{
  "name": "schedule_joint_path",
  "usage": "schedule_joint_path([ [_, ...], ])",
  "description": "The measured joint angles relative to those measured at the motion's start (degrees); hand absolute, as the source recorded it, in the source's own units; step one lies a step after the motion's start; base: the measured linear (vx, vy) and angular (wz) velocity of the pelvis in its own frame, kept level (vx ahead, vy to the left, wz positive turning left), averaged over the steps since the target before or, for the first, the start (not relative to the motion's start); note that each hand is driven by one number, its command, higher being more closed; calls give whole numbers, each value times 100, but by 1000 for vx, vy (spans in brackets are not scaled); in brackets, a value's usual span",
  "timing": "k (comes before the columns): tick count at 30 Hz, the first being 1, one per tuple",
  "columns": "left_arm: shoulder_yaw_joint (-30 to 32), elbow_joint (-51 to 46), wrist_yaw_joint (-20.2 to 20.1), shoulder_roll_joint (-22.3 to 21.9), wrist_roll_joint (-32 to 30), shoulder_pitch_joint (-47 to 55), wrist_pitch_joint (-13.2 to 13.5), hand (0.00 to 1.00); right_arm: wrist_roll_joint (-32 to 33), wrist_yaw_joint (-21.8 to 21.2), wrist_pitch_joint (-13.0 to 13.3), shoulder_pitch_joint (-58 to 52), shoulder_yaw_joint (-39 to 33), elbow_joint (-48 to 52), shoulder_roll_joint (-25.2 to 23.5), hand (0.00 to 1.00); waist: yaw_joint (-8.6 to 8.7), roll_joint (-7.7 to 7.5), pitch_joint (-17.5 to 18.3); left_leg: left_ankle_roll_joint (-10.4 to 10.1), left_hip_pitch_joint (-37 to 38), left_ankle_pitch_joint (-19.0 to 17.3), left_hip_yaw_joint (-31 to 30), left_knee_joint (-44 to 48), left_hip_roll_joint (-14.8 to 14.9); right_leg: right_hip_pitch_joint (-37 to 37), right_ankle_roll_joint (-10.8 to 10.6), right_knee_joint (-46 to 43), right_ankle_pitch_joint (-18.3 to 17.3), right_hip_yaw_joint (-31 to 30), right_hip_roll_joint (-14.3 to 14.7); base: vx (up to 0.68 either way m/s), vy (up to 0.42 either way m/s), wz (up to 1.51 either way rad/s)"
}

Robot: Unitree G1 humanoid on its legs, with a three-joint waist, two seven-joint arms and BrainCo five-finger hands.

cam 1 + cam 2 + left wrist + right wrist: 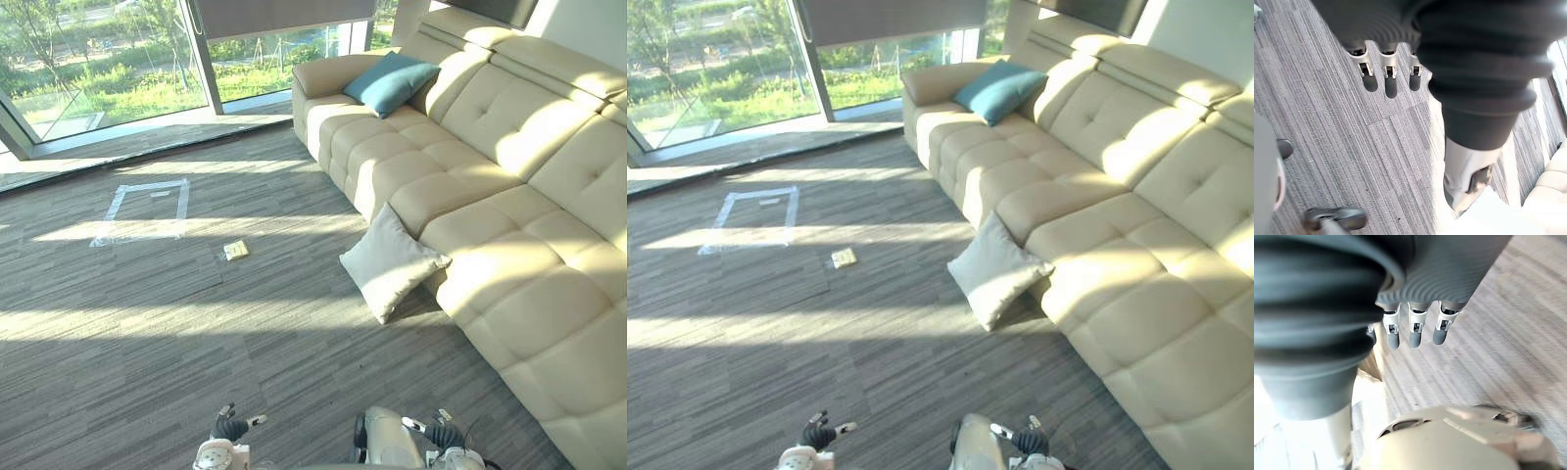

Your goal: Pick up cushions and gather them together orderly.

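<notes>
A cream cushion (392, 261) stands on the carpet, leaning against the front of the sofa near its middle. A teal cushion (390, 82) rests on the sofa's far end, propped against the backrest by the armrest. My left hand (230, 428) hangs low at the near edge, well short of the cream cushion. My right hand (443, 434) hangs low too, near the sofa's front. In the wrist views the left hand's fingers (1388, 78) and the right hand's fingers (1415, 330) are relaxed over bare carpet and hold nothing.
A long cream leather sofa (509, 186) runs along the right side. On the grey carpet lie a white tape rectangle (147, 211) and a small floor plate (236, 251). Floor-to-ceiling windows (118, 59) close the far side.
</notes>
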State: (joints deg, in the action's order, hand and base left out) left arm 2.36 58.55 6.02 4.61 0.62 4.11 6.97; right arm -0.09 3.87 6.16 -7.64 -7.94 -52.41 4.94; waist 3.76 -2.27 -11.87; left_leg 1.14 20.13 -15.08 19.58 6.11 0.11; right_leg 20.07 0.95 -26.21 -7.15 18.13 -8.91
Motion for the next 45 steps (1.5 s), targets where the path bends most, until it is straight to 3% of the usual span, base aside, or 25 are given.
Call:
schedule_joint_path([
  [1, 16, 2, -3, 21, -53, 15, -5, 0, 6, 2, -1, -67, -6, -1, -44, 0, 17, -111, 8, -272, 220, -139, -66, 62, -70, -11, 623, 108, 824, -176, -16, 711, -135, 35],
  [2, 71, 34, -10, -180, -65, -22, -7, 0, -6, 0, -18, -30, -79, 101, 83, 0, 27, 197, -35, -408, 305, -190, -137, 277, 167, -4, 610, -402, 375, -124, 47, 803, -204, 33],
  [3, 98, -36, -14, -287, -165, -8, 0, 0, -14, -12, -39, -47, -92, 205, 128, 0, 40, 287, 1, -581, 44, -85, -224, 972, 306, -37, 578, -597, 16, -66, 15, 597, -189, 21],
  [5, 171, -90, -16, -368, -178, -47, -5, 0, -25, -37, -64, -65, -100, 261, 153, 0, 87, 408, -32, -1009, -501, 269, -380, 2350, 652, -335, 582, -601, -291, 67, 55, 480, -216, 32],
  [6, 346, -176, -37, -412, -177, -35, -12, 0, -25, -38, -115, -110, -88, 326, 154, 0, 88, 392, -58, -1294, -910, 660, -524, 3463, 958, -641, 566, -490, -458, 85, 184, 498, -225, 15],
  [7, 488, -316, -49, -470, -175, 1, -4, 0, -21, -35, -144, -162, -78, 430, 128, 0, 69, 402, -65, -1378, -1246, 710, -485, 4543, 1311, -1039, 572, -314, -591, 111, 331, 457, -193, -6],
  [9, 562, -482, -71, -501, -175, 38, 3, 0, 3, -35, -144, -184, -71, 452, 62, 0, 33, 345, -69, -1228, -1662, 630, -189, 5407, 1724, -1611, 540, -26, -770, 80, 485, 452, -171, -17],
  [12, 563, -718, -121, -551, -159, 55, 24, 0, 7, -29, -158, -184, -72, 445, -2, 0, -63, 230, -52, -853, -2411, 414, 340, 4986, 1873, -2167, 386, 464, -912, -177, 562, 304, -88, -44],
  [15, 570, -843, -118, -581, -155, 44, 35, 0, 9, -6, -166, -133, -85, 452, -24, 0, -161, 206, -61, -792, -2813, 270, 247, 3169, 1487, -2475, 308, 651, -907, -670, 556, 421, 65, -91],
  [17, 569, -827, -118, -591, -155, -26, 41, 0, 7, 31, -164, -125, -81, 442, -58, 0, -236, 168, -71, -839, -2915, 325, -351, 2041, 1006, -2637, 81, 666, -1043, -1086, 444, 407, 200, -106],
  [19, 564, -819, -114, -620, -154, -35, 68, 0, 8, 75, -162, -175, -80, 442, -53, 0, -262, 183, -63, -785, -2973, 540, -747, 1626, 770, -2784, -180, 645, -1225, -1417, 388, 415, 318, -103],
  [21, 567, -785, -112, -729, -150, -18, 108, 0, 5, 80, -158, -252, -79, 502, -9, 0, -312, 304, 26, -572, -3035, 940, -913, 1667, 779, -2832, -409, 492, -1507, -1790, 459, 437, 420, -103],
  [23, 571, -692, -95, -536, -152, -58, 106, 0, 5, 79, -187, -313, 21, 528, -269, 0, -348, -94, 288, -426, -2986, 416, -343, 1993, 609, -2607, -677, 112, -1602, -2252, 84, 460, 456, -99],
  [25, 562, -659, -88, -509, -154, -93, 107, 0, 2, 59, -184, -322, 90, 660, -418, 0, -343, -182, 340, -325, -2832, 136, 28, 2021, 623, -2236, -849, -412, -1362, -2331, -34, 278, 296, -98],
  [27, 511, -548, -75, -475, -146, -124, 94, 0, -9, 31, -173, -252, 170, 643, -549, 0, -393, -197, 321, -327, -2335, -41, 456, 1763, 606, -1721, -914, -1380, -1127, -2016, -291, 236, 275, -116],
  [30, 201, -301, -60, -355, -143, -89, 101, 0, -127, -31, -103, -111, 230, 578, -442, 0, -298, -71, 335, -345, -1661, -66, 997, 1236, 578, -1335, -722, -1937, -1172, -594, -814, 185, 212, -88],
  [32, 18, -144, -50, -232, -118, -131, 85, 0, -223, -43, -92, 134, 264, 254, -339, 0, -250, 2, 323, -405, -1450, 10, 1195, 860, 594, -1094, -622, -1390, -1231, 405, -826, 236, 77, -47],
  [33, 7, -140, -47, -221, -104, -143, 81, 0, -224, -44, -92, 196, 268, 188, -313, 0, -249, 24, 310, -406, -1421, 22, 1229, 812, 618, -1038, -601, -1275, -1238, 545, -782, 258, -29, -49],
  [35, -68, 32, -49, -188, -89, -239, 12, 0, -226, -44, -101, 421, 282, 104, -156, 0, -220, 261, 168, -512, -1230, 87, 1356, 618, 804, -708, -243, -799, -1048, 1101, -450, 217, -55, -49],
  [36, -130, 94, -52, -147, -90, -217, -14, 0, -229, -41, -101, 489, 349, 89, -101, 0, -181, 293, 143, -577, -1136, 123, 1424, 541, 822, -564, -31, -436, -798, 1221, -329, 239, -106, -39],
  [37, -169, 117, -77, -67, -94, -195, -14, 0, -232, -44, -96, 484, 386, 57, -99, 0, -150, 155, 170, -638, -1014, 156, 1433, 445, 657, -539, 194, 177, -2, 1216, -266, 316, -158, -56],
  [38, -162, 211, -93, -98, -103, -266, -29, 0, -229, -46, -84, 589, 369, -48, -11, 0, -177, 262, 77, -717, -774, 144, 1404, 301, 650, -600, 597, 172, 95, 1161, -163, 285, -174, -65],
  [39, -179, 243, -110, -136, -113, -264, -20, 0, -231, -43, -89, 625, 367, -60, 30, 0, -178, 390, 87, -745, -760, 202, 1358, 281, 718, -616, 620, 230, 87, 1106, -39, 232, -151, -68],
  [42, -232, 293, -152, -298, -203, -349, -7, 0, -212, -47, -65, 655, 189, -75, 112, 0, -25, 453, 57, -910, -897, 377, 1141, 798, 834, -677, 542, 200, -287, 1048, -15, 179, -147, -13],
  [45, -201, 135, -175, -396, -226, -387, 1, 0, -221, -40, -100, 474, 153, -26, 140, 0, -62, 369, -26, -1148, -1585, 502, 692, 3249, 1572, -1411, 372, 565, -478, 1099, 189, 96, -167, 19],
])
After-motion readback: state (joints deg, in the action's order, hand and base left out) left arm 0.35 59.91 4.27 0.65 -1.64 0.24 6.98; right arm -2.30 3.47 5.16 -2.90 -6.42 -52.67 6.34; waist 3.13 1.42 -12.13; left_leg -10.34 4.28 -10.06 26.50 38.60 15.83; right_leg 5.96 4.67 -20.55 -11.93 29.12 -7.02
